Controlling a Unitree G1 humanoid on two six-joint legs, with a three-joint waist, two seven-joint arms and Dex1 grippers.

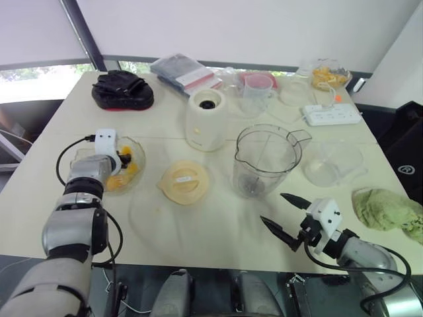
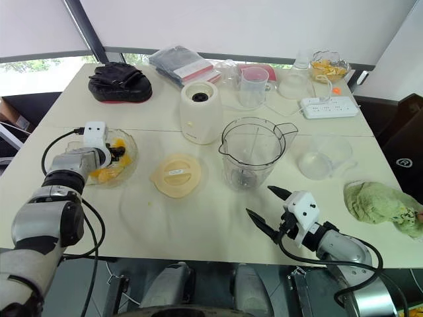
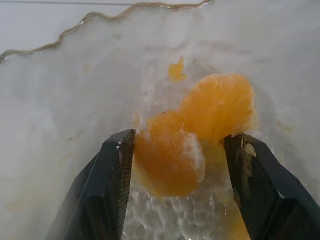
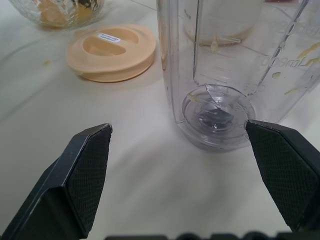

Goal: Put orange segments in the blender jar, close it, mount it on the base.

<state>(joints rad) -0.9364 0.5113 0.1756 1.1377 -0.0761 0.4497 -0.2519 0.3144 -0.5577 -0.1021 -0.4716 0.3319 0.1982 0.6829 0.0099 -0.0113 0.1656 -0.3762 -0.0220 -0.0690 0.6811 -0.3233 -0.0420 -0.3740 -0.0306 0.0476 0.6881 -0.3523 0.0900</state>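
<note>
- Orange segments [image 1: 123, 173] lay in a clear glass bowl [image 1: 137, 146] at the left of the head-camera frame, where the left gripper [image 1: 121, 160] reached in over the rim. The blender jar [image 1: 264, 160] stood upright and uncovered at centre, with its peach-coloured lid [image 1: 184, 181] flat on the table [image 1: 198, 228] to its left and the cream base [image 1: 205, 119] just behind, toward upper centre. The right gripper [image 1: 286, 218] hovered at lower right, in front of the jar, jaws spread wide and empty. A green cloth [image 1: 388, 210] sat at the right edge, a white power strip [image 1: 332, 114] at upper right.
- Left wrist view: the two black fingers [image 3: 107, 180] flanked one orange segment [image 3: 167, 160] in the bowl, one pad against its side, the other just off it; whether the pincer had clenched on it could not be told. A second segment [image 3: 220, 105] lay just behind.
- Right wrist view: the released fingers [image 4: 85, 170] framed the foot of the jar [image 4: 220, 65] with its dark blade [image 4: 215, 117], the lid [image 4: 111, 51] at upper left.
</note>
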